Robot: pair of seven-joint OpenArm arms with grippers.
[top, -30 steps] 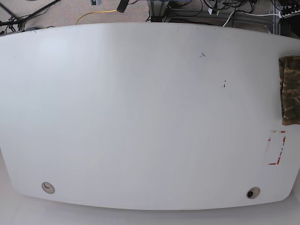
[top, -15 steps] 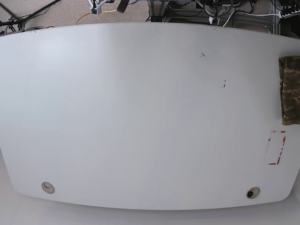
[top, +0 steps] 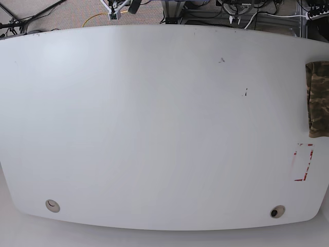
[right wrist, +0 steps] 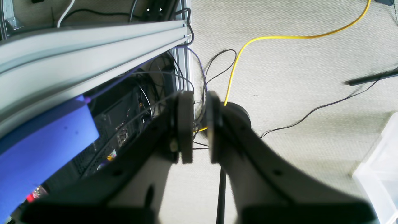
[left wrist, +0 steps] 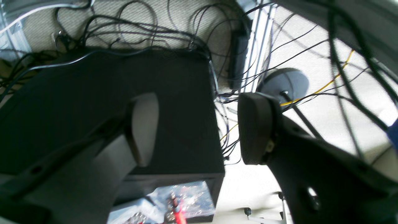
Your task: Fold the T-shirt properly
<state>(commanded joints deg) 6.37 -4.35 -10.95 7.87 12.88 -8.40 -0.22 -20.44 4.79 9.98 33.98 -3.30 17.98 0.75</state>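
Observation:
The camouflage T-shirt (top: 318, 100) lies folded at the far right edge of the white table (top: 154, 128), partly cut off by the frame. Neither wrist view shows it. My left gripper (left wrist: 199, 130) is open, its fingers wide apart with nothing between them, over the floor, the cables and a black box (left wrist: 93, 102) behind the table. My right gripper (right wrist: 199, 126) hangs over the carpet beside an aluminium frame rail (right wrist: 93, 40), its fingers almost together and holding nothing. Only small bits of the right arm (top: 114, 7) and the left arm (top: 235, 18) show past the table's far edge.
A red-marked rectangle (top: 303, 162) sits on the table below the shirt. Two round cable holes (top: 52, 206) (top: 277, 211) are near the front edge. Behind the table lie a yellow cable (right wrist: 248, 43), dark cables and a clear plastic bin (right wrist: 382, 168).
Small parts of both arms have crept further into the base view along the table's far edge. The T-shirt has not moved.

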